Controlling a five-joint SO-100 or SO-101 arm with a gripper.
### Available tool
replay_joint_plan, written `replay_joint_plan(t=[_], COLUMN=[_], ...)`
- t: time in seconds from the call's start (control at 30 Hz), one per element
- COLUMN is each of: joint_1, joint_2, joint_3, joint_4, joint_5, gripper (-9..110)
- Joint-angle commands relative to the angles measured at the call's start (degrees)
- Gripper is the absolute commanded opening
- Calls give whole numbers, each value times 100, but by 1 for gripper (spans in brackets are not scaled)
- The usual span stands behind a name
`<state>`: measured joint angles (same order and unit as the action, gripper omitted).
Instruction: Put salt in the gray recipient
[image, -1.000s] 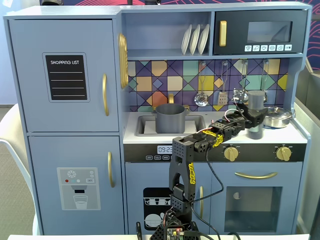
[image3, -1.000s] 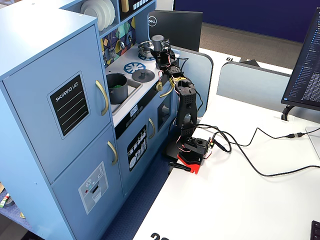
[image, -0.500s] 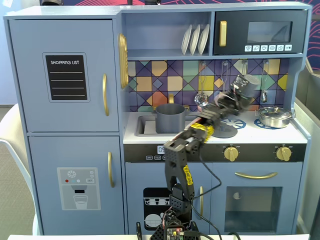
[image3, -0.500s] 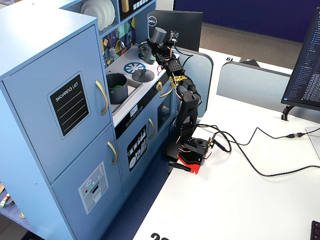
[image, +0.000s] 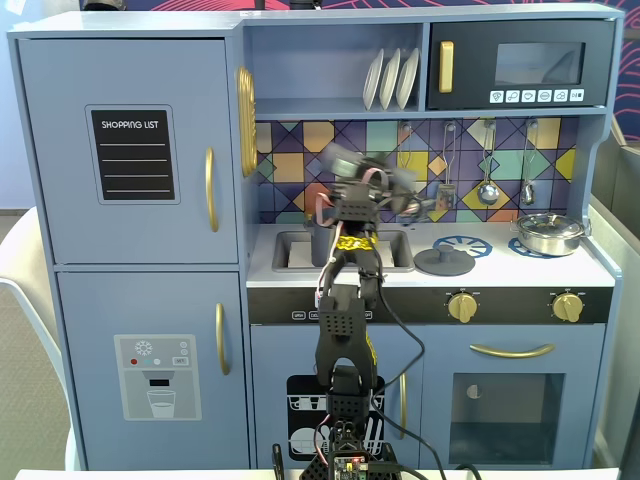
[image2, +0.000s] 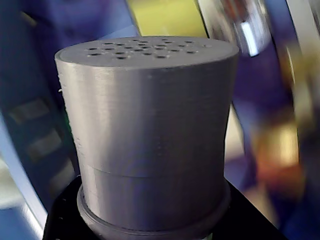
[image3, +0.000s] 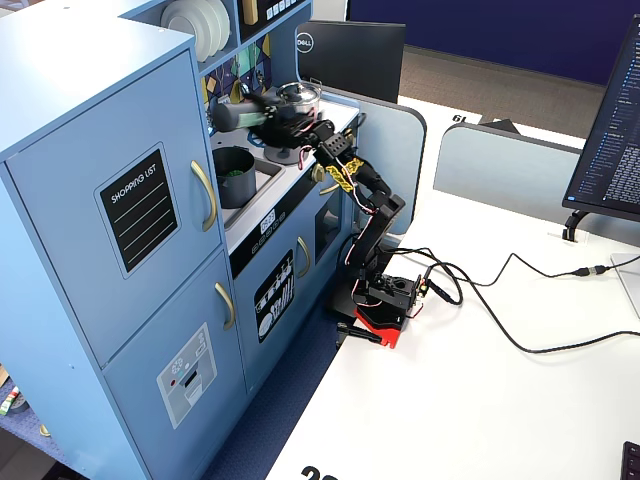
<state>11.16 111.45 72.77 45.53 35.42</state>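
Salt sits clamped between the jaws, so treat the gripper as closed on the shaker body. In the wrist view you see its perforated top close to the lens, with the dark gripper base wrapping its lower end. In a fixed view the salt lies tipped roughly sideways, above and just beyond the gray recipient, which stands in the sink. This tilt suits shaking, since the holes must face down over the opening. The front fixed view is motion-blurred; the arm hides most of the recipient there. Judge alignment from the side view before tipping further. The lid rests apart on the counter, leaving the recipient open.
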Motion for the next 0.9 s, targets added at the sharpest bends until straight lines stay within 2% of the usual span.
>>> replay_joint_plan(t=[0.0, 0.2, 0.43, 0.5, 0.7, 0.77, 0.87], joint_1=[-510, -1116, -1547, -1538, -1327, -1371, -1441], joint_2=[-264, -615, -703, -729, -949, -1028, -1072], joint_3=[-1090, -1318, -1266, -1354, -1784, -1784, -1767], joint_4=[272, -316, -1485, -1151, 1055, 1090, 334], joint_5=[1661, 2575, 3015, 3173, 3551, 3480, 3340], gripper=[0, 0, 0, 0, 0, 0, 0])
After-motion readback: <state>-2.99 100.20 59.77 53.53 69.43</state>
